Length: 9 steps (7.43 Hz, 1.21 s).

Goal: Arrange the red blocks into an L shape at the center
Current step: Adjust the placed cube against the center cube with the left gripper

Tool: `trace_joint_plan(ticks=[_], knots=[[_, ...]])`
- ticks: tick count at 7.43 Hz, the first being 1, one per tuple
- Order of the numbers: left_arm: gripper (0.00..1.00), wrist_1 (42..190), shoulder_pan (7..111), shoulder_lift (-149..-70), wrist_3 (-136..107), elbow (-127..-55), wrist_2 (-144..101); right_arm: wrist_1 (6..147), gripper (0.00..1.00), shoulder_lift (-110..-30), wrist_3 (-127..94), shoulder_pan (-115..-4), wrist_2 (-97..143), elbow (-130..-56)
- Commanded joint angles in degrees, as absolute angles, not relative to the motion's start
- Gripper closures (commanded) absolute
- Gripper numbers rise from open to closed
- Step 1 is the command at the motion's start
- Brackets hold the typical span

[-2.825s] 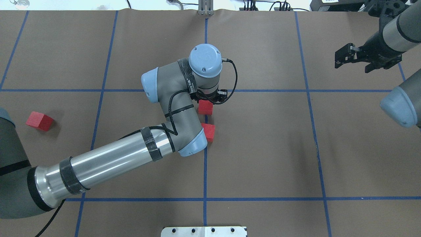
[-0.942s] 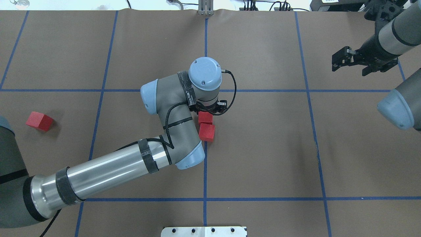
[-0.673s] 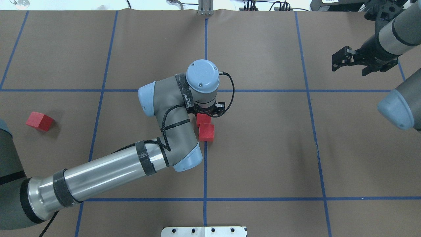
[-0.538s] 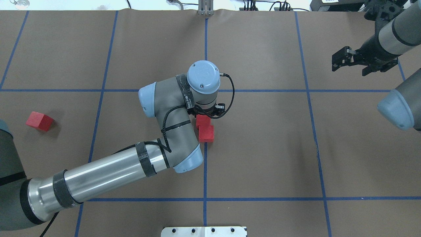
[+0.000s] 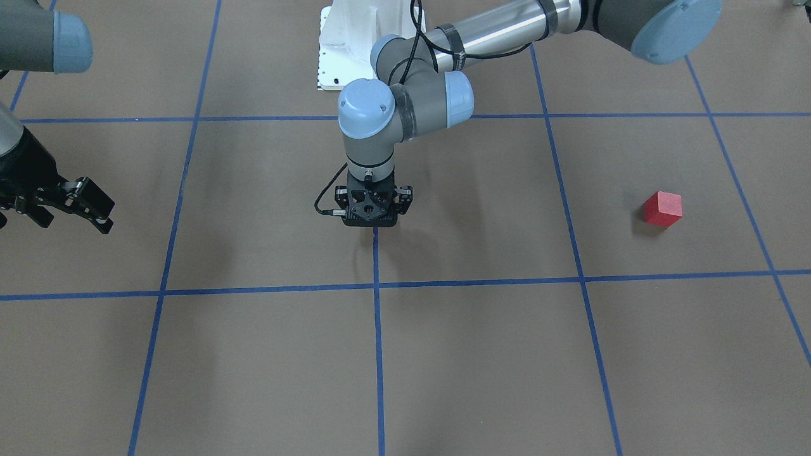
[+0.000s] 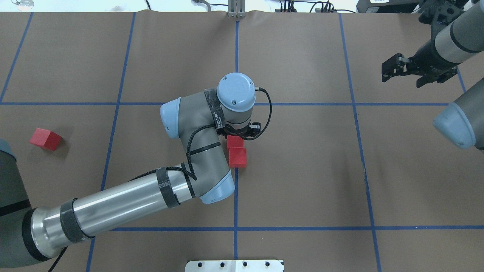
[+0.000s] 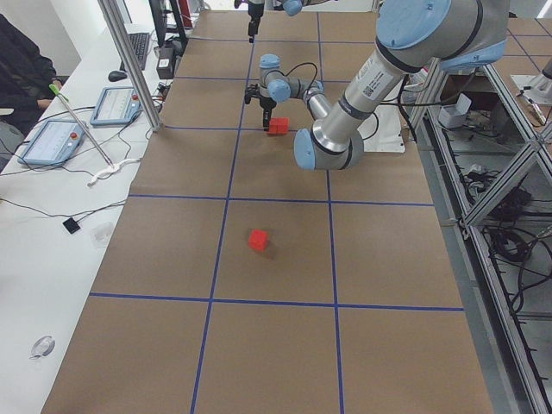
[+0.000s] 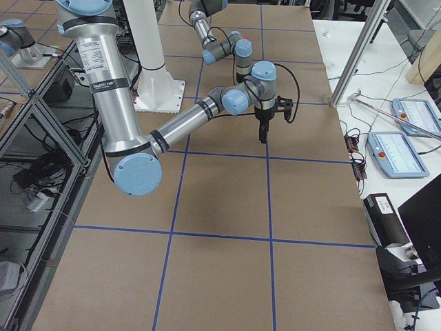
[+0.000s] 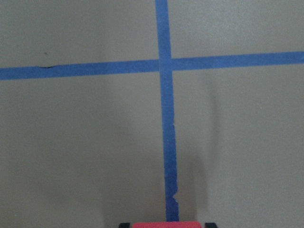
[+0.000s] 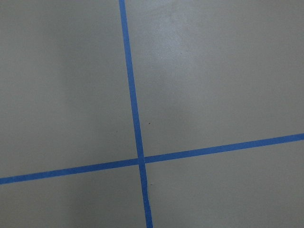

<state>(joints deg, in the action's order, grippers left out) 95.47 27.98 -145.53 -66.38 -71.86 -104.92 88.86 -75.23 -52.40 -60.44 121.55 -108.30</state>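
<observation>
At the middle of the desk (image 6: 302, 170) the left gripper (image 5: 370, 214) stands straight down over the far block (image 6: 235, 142), clamped on it, so that block is closed off from above. The near block (image 6: 238, 157) touches it on the robot's side. Its top and right face are open, while the left arm (image 6: 121, 200) hangs over the desk just to its left, slanting in from the near left corner. The lone block (image 6: 45, 139) lies well apart on the left with bare desk round it. The right gripper (image 6: 402, 73), fingers (image 5: 95, 201) spread, hovers far right, well apart from the middle.
</observation>
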Motion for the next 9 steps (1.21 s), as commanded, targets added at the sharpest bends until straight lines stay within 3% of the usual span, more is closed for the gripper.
trace_joint_plan(ticks=[1, 8, 9], knots=[[1.00, 95.54, 27.51, -145.55, -66.45, -71.81, -104.94, 88.86, 0.01, -75.23, -52.38, -60.29, 121.55, -108.19], [1.00, 95.80, 27.51, -145.46, -66.53, -71.98, -104.94, 88.86, 0.01, -75.23, -52.38, -59.77, 121.46, -108.02], [0.60, 95.89, 27.51, -145.46, -66.62, -71.98, -104.94, 88.86, 0.01, -75.23, -52.38, -59.68, 121.46, -108.02]])
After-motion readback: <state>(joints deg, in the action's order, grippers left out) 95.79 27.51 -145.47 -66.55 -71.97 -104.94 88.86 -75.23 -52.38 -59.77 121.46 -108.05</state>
